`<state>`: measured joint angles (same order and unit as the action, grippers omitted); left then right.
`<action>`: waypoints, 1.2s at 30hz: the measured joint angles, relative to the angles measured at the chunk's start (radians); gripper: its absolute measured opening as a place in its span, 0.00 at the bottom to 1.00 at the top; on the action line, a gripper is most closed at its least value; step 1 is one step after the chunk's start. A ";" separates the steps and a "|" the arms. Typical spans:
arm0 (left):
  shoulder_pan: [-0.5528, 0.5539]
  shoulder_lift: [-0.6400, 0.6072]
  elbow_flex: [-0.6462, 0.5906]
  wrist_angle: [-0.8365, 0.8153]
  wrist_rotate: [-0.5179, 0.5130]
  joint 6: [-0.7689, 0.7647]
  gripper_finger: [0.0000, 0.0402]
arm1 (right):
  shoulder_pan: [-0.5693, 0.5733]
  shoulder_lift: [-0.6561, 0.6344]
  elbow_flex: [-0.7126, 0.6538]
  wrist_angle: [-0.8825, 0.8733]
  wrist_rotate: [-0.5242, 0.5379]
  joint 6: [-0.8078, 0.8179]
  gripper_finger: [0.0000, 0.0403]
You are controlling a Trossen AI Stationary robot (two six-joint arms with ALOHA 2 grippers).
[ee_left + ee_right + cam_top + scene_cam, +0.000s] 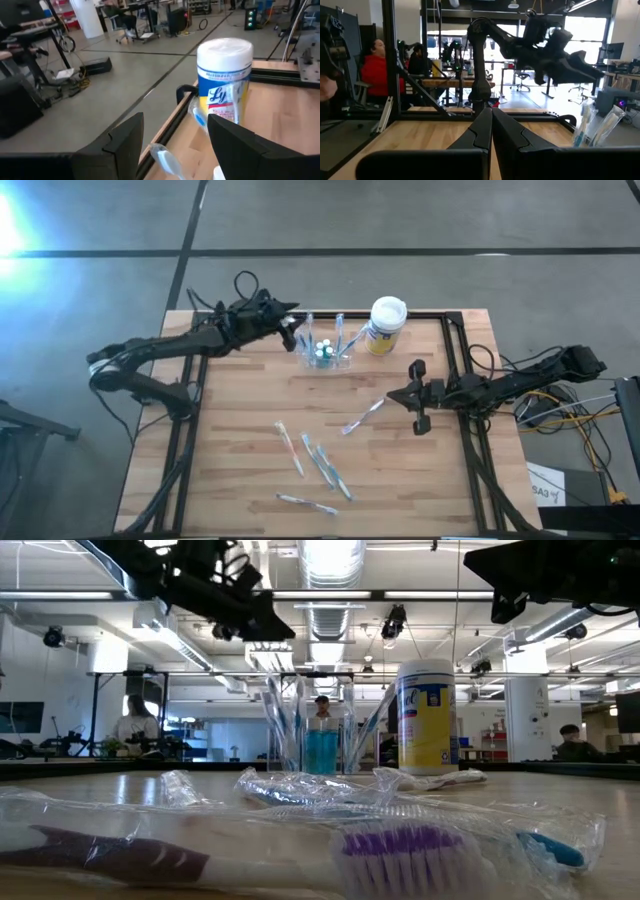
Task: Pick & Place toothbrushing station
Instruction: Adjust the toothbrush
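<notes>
The toothbrushing station (320, 364) is a clear holder standing on the table's far middle, with several wrapped toothbrushes (340, 330) upright in it; the low view shows it as well (322, 745). My left gripper (293, 332) hovers open just left of the station and above it, fingers level, with nothing between them (175, 131); the wrapped brush tops (165, 157) show below the gap. My right gripper (412, 396) waits shut over the table's right side, holding nothing (491, 125).
A white-lidded canister with a yellow label (386, 323) stands right of the station, close to it. Several wrapped toothbrushes lie loose on the near half of the table (362, 417) (290, 448) (325, 463) (307, 503). A black frame rail (455, 350) runs along the table's edges.
</notes>
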<state>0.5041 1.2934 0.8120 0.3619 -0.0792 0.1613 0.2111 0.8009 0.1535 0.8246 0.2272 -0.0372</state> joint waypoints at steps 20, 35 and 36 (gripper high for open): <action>-0.002 0.140 0.280 -0.401 0.133 0.143 0.01 | -0.001 0.000 0.003 0.001 0.002 -0.026 0.02; -0.002 0.369 0.532 -0.752 -0.170 0.200 0.00 | 0.000 0.000 0.003 -0.007 0.003 -0.025 0.02; -0.003 0.366 0.526 -0.753 -0.202 0.202 0.00 | 0.000 0.000 0.003 -0.007 0.003 -0.025 0.02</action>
<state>0.5007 1.6589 1.3382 -0.3912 -0.2808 0.3629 0.2111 0.8013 0.1566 0.8177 0.2302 -0.0624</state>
